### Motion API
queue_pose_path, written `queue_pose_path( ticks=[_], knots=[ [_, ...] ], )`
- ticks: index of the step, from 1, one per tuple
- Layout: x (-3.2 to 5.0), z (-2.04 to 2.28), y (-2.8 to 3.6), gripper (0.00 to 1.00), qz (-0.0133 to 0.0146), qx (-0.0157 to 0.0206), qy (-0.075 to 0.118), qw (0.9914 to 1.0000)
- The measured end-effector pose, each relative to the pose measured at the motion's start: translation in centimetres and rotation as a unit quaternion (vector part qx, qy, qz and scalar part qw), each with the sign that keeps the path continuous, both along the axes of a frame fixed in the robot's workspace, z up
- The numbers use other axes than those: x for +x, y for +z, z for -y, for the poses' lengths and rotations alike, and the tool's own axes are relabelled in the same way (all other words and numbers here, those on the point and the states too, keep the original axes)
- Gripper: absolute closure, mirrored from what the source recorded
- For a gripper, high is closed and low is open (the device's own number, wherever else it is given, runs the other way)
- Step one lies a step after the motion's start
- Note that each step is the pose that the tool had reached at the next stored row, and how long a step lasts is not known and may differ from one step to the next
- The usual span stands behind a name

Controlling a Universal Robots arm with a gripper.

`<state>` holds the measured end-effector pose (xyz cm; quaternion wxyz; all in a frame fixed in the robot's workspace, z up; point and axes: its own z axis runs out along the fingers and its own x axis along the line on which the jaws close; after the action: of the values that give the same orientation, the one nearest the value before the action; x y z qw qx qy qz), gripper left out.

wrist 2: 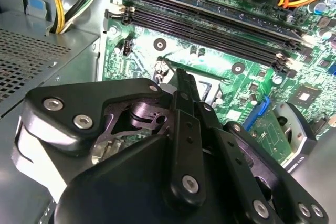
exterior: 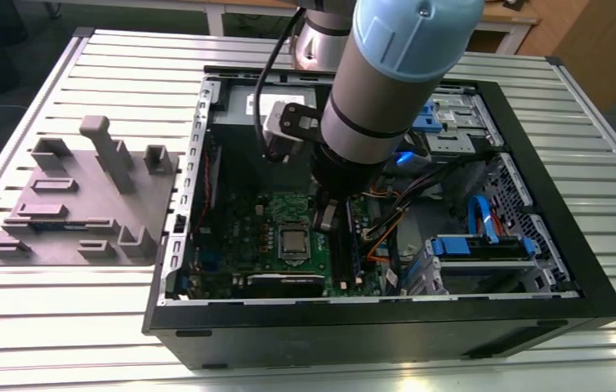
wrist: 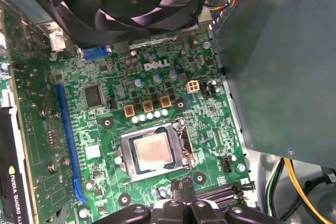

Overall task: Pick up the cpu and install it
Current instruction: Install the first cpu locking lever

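The exterior view is looking down into the computer case (exterior: 395,331); both wrist views are peering closely past my gripper (wrist 2: 181,77) (wrist: 181,190) (sharing the motherboard (wrist 2: 252,74) (wrist: 100,129)).

So the open computer case (exterior: 373,331) sits on the worktop (exterior: 69,327), with a jig plate (exterior: 79,204) beside it on the exterior view's left. In that same view, the motherboard (exterior: 253,216) lies flat in the case's left half and the drive cages (exterior: 483,249) fill the right half. The cpu (exterior: 292,239) sits in its socket mid-board, with the memory slots (exterior: 343,245) just right of it. The gripper (exterior: 328,219) hangs right beside the socket.
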<state>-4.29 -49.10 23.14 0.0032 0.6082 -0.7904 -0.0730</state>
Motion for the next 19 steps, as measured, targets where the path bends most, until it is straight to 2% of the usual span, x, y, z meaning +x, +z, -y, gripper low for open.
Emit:
queue_pose_path(
  ticks=[4,7,9,12,15,17,19],
  knots=[
    [-0.08,0.01,0.0,0.9,0.0008,-0.0001,0.001,1.0],
    [-0.46,0.01,-0.01,0.9,0.0094,0.0,0.001,0.99996],
    [-0.53,0.01,-0.02,0.9,0.0123,0.0001,0.005,0.99991],
    [-0.53,0.05,-0.07,0.9,0.0132,0.0003,0.02,0.99971],
    [-0.54,0.1,-0.17,0.9,0.0131,-0.0005,0.027,0.99956],
    [-0.54,0.13,-0.19,0.9,0.013,-0.0031,0.029,0.99948],
    [-0.58,0.14,-0.31,0.9,0.0129,-0.0081,0.031,0.99941]
  ],
)
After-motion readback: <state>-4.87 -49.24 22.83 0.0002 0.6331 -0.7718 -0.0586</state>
